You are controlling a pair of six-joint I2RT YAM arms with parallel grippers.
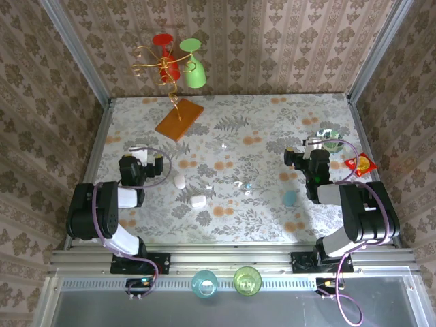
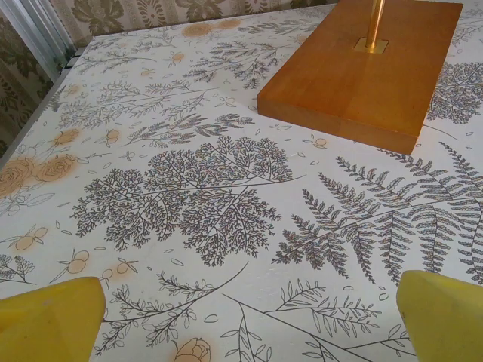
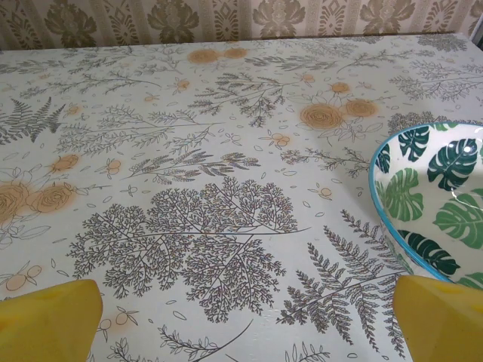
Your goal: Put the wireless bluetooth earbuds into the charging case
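Observation:
In the top view two white pebble-like charging cases (image 1: pixel 180 181) (image 1: pixel 198 201) lie left of centre, and a pale blue one (image 1: pixel 290 197) lies to the right. Tiny glossy earbuds (image 1: pixel 238 183) lie scattered between them, one tinted blue (image 1: pixel 248 189) and another farther back (image 1: pixel 223 146). My left gripper (image 1: pixel 139 150) (image 2: pixel 249 317) hovers left of the white cases, open and empty, its yellow fingertips (image 2: pixel 49 320) wide apart over bare cloth. My right gripper (image 1: pixel 313 144) (image 3: pixel 245 317) is behind the blue case, also open and empty.
A wooden stand base (image 1: pixel 180 120) (image 2: pixel 362 68) with a gold rack holding red and green glasses sits at the back left. A leaf-patterned bowl (image 1: pixel 332 142) (image 3: pixel 438 196) is beside the right gripper, a red packet (image 1: pixel 361 165) near it. Two cups (image 1: pixel 204 283) (image 1: pixel 247 280) stand on the front rail.

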